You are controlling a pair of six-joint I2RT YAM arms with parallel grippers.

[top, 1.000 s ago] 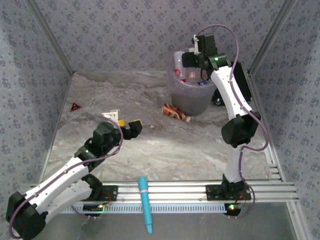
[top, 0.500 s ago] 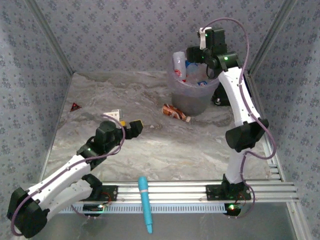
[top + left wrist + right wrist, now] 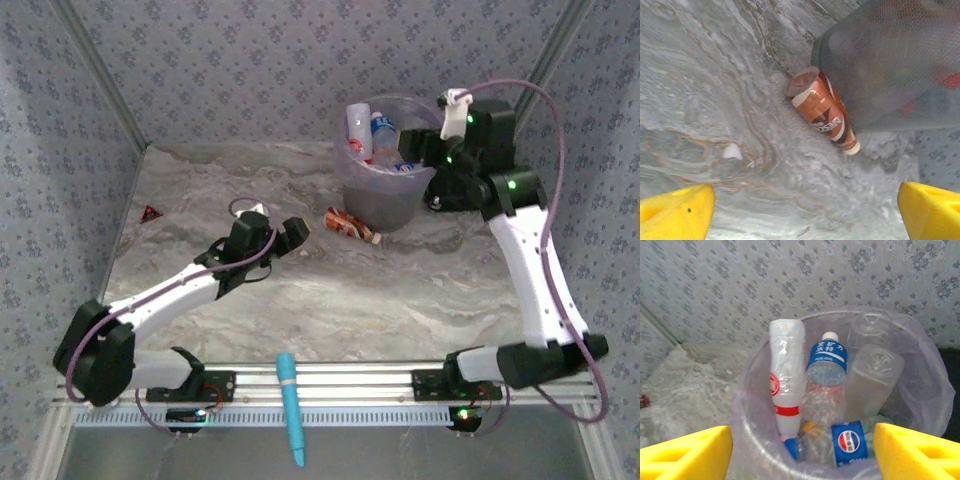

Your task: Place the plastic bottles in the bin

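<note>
**Left gripper.** The left gripper (image 3: 802, 220) is released: its yellow fingertips (image 3: 675, 217) sit wide apart at the two bottom corners of the left wrist view, with nothing between them. Seen from the top external camera, the left gripper (image 3: 290, 232) hangs over the marble table (image 3: 400, 300), near the brown bottle (image 3: 352, 226) and apart from it.

**Clearance, left side.**
- The brown bottle (image 3: 822, 110) lies on its side just beside the foot of the bin (image 3: 890, 60). Its wide base points away from the bin wall and its pale cap end is tucked close to it.
- You have open table on the side facing the gripper. The bin wall closes off the far side.
- A small white scrap (image 3: 731, 151) lies on the table nearer the fingertips.

**Right gripper.** The right gripper (image 3: 802, 455) is also released and empty, its yellow fingers (image 3: 917, 450) spread to the lower corners of the right wrist view. In the top external view the right gripper (image 3: 418, 152) sits at the right rim of the bin (image 3: 385, 195), close to the back corner walls.

**Bin contents.** The bin (image 3: 935, 390) holds several plastic bottles, packed upright and tilted:
- a white bottle (image 3: 786, 370) with a red band;
- a clear bottle (image 3: 826, 375) with a blue label in Chinese characters;
- a bottle with a blue Pepsi-emblem label (image 3: 849, 442);
- two clear bottles (image 3: 872, 370), base upward.

**Other markings.** The brown bottle's copper label carries white lettering; you can read only part of it.

**Near edge.** A light-blue pen-shaped tool (image 3: 290, 405) lies across the rails between the arm bases.
</note>
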